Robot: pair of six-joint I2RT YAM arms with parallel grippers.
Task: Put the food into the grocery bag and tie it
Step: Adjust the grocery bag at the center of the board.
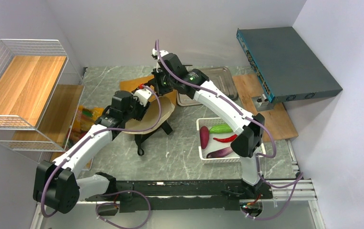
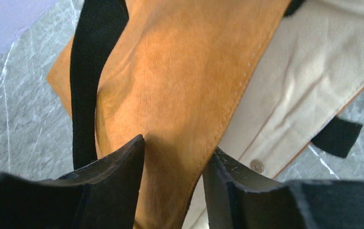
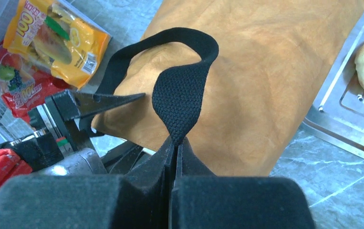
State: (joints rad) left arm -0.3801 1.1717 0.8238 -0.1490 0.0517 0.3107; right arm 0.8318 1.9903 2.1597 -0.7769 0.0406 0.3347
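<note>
yellow snack packet (image 3: 58,40): "100" in large digits; smaller print unreadable
red snack packet (image 3: 20,88): white lettering, too blurred to read

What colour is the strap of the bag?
The strap is black, with a woven texture. It shows best in the right wrist view.

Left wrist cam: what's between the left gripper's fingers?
The grocery bag's stitched ochre edge runs up between the left gripper's fingers; the jaws stand apart on either side of it. The left wrist view shows it.
</note>
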